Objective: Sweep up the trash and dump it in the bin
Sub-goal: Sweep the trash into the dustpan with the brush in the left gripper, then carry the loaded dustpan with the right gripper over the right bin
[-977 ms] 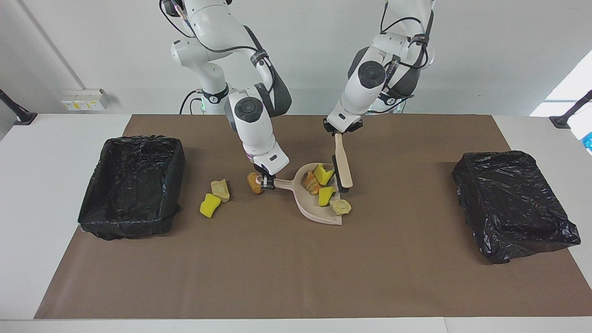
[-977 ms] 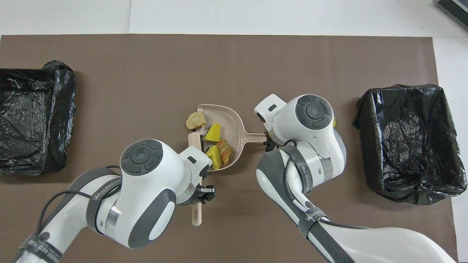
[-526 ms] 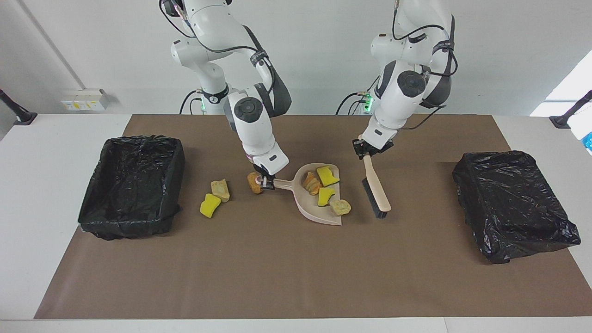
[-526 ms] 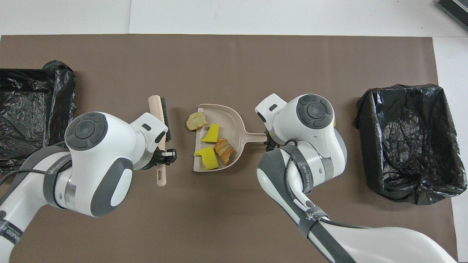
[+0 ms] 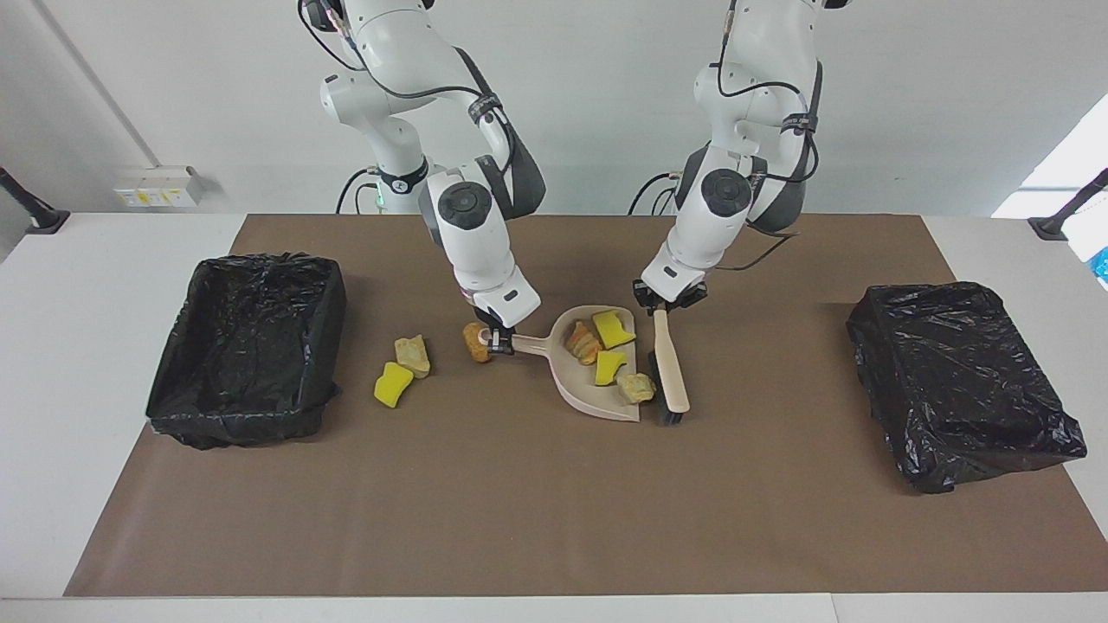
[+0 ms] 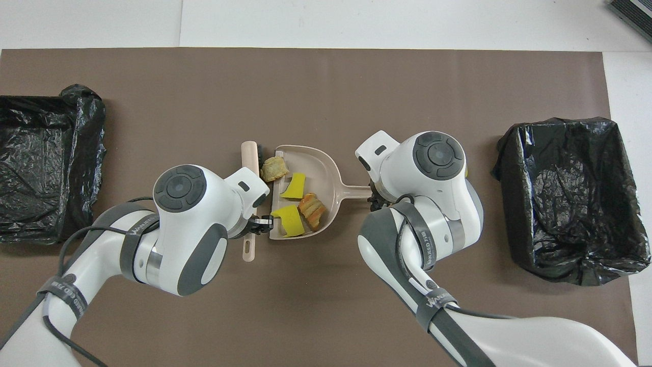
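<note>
A beige dustpan [image 5: 587, 394] [image 6: 316, 163] lies mid-table, and my right gripper [image 5: 498, 340] [image 6: 374, 199] is shut on its handle. In the pan lie two yellow sponge pieces [image 5: 613, 327] [image 6: 288, 220] and an orange-brown chunk [image 5: 582, 342] [image 6: 311, 209]. A tan lump [image 5: 636, 387] [image 6: 273, 168] sits at the pan's mouth. My left gripper [image 5: 666, 298] [image 6: 261, 223] is shut on the brush [image 5: 671, 372] [image 6: 249, 153], whose bristles rest beside that lump. More trash lies toward the right arm's end: an orange-brown lump [image 5: 474, 341], a tan piece [image 5: 412, 355] and a yellow piece [image 5: 394, 383].
A black-lined bin [image 5: 247, 346] [image 6: 565, 193] stands at the right arm's end of the brown mat. A second one [image 5: 961, 381] [image 6: 46, 163] stands at the left arm's end. In the overhead view, the right arm covers the loose trash outside the pan.
The left arm swung the brush out of the pan toward its own end, then back beside the pan's mouth against the tan lump. The right gripper and dustpan stayed still.
</note>
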